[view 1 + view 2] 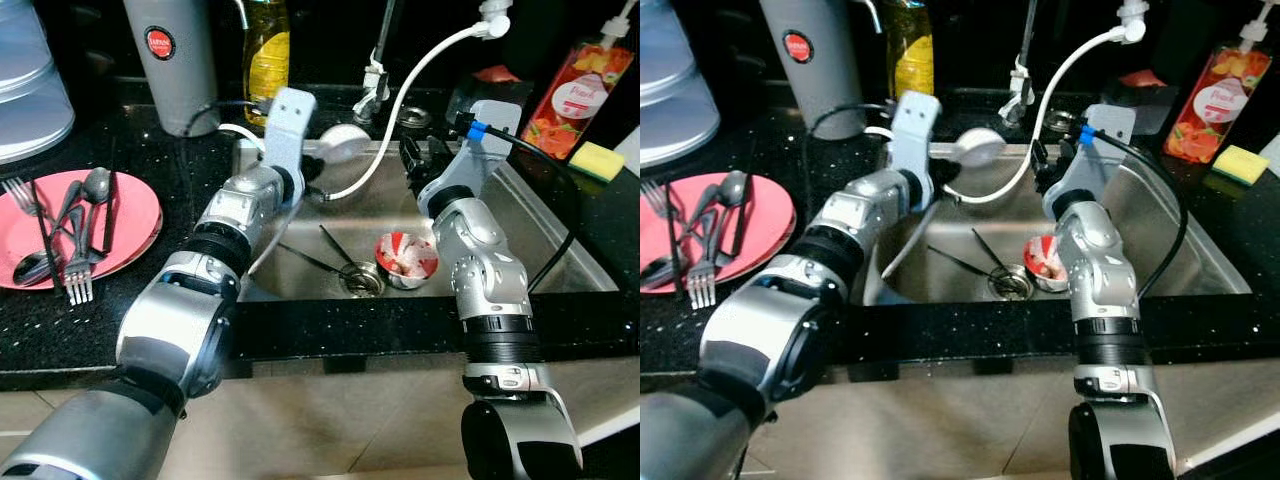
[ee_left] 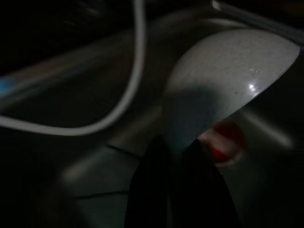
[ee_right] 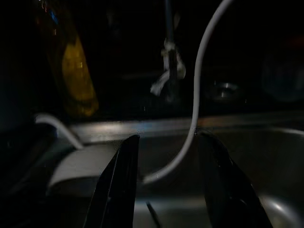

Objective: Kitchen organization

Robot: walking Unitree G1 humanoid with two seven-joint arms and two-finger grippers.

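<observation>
Over the sink (image 1: 560,255), the left gripper (image 2: 183,156) pinches one white spoon (image 1: 978,147) at the back rim, the right gripper (image 3: 166,166) hangs spread beside it, and one red bowl (image 1: 405,258) and two chopsticks (image 1: 320,260) lie by the drain.

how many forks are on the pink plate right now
2 forks that I can make out, both on the pink plate: one fork at its far left edge, another fork pointing off its near rim. Spoons and dark utensils overlap, so one may be hidden.
</observation>
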